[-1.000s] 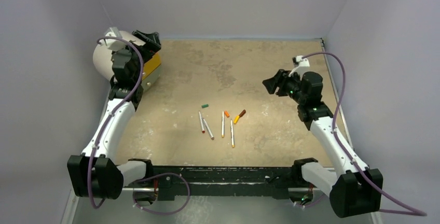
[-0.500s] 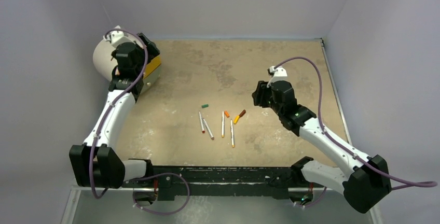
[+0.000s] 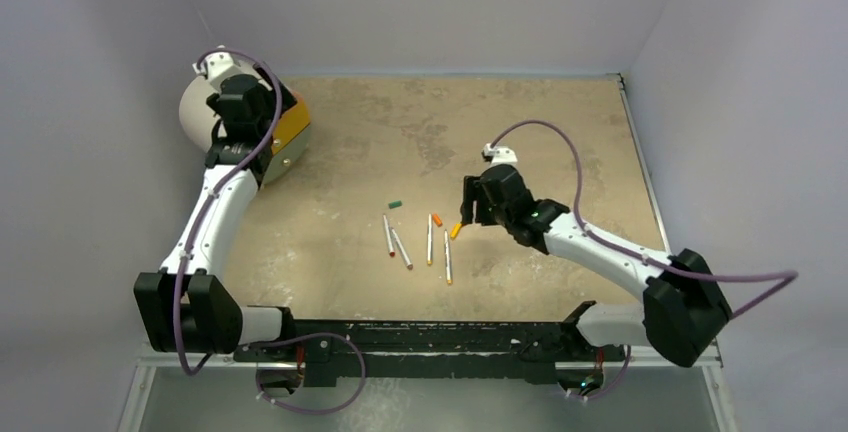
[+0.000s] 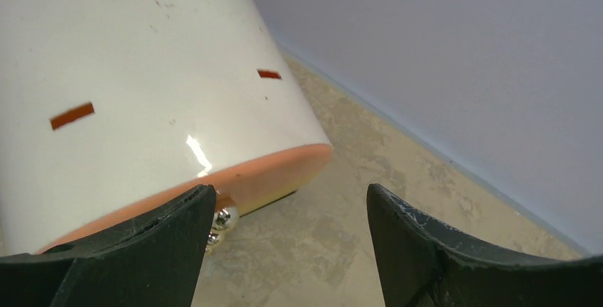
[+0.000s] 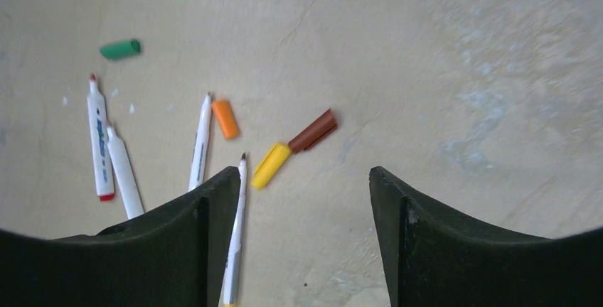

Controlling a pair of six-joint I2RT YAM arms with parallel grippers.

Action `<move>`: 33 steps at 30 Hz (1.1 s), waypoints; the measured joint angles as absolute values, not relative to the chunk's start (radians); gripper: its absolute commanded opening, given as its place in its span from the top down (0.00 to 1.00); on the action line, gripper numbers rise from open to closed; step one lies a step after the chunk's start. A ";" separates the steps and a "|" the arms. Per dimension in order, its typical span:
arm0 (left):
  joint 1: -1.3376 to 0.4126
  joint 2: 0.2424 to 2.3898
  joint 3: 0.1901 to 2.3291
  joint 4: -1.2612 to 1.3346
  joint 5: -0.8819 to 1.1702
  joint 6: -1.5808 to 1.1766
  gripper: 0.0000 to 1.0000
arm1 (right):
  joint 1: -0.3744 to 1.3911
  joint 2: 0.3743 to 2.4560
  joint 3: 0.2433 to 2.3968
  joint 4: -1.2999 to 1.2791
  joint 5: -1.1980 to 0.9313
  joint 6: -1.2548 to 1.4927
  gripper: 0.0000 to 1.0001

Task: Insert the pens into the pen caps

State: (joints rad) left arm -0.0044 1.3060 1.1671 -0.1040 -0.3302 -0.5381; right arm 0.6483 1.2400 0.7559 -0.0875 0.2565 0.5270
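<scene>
Four white pens lie side by side mid-table: a red-ended one (image 5: 99, 143), a grey-ended one (image 5: 124, 172), an orange-ended one (image 5: 200, 140) and a yellow-ended one (image 5: 237, 229). The pen caps lie around their tips: green (image 5: 120, 49), orange (image 5: 225, 119), yellow (image 5: 271, 165) and dark brown (image 5: 313, 131). My right gripper (image 5: 303, 179) hangs open just above the yellow and brown caps, holding nothing; in the top view it covers the brown cap. My left gripper (image 4: 288, 200) is open and empty at the far left, well away from the pens.
A white drum-like object (image 4: 142, 94) with an orange rim (image 3: 292, 124) lies on its side in the far left corner, right in front of the left gripper. Grey walls (image 3: 420, 12) enclose the table on three sides.
The right arm has swung left and down from the right side to the caps, and its jaws have widened. The left wrist has turned slightly toward the white drum.
</scene>
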 measured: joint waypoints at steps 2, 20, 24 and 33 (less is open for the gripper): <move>-0.039 1.314 1.165 -0.129 -0.360 -0.534 0.23 | 0.705 1.290 0.764 -0.114 0.265 0.548 0.31; -0.223 1.415 1.176 -0.258 -0.434 -0.477 0.28 | 0.945 1.572 0.876 -0.197 0.271 0.678 0.40; -0.223 1.415 1.177 -0.263 -0.437 -0.475 0.28 | 0.945 1.584 0.877 -0.210 0.271 0.707 0.47; -0.223 1.415 1.192 -0.276 -0.447 -0.460 0.28 | 0.945 1.652 0.913 -0.230 0.272 0.759 0.62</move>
State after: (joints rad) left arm -0.2230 1.4155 1.1919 -0.2756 -0.4465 -0.4603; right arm 0.9447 1.6524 0.9134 -0.2298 0.2722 0.7589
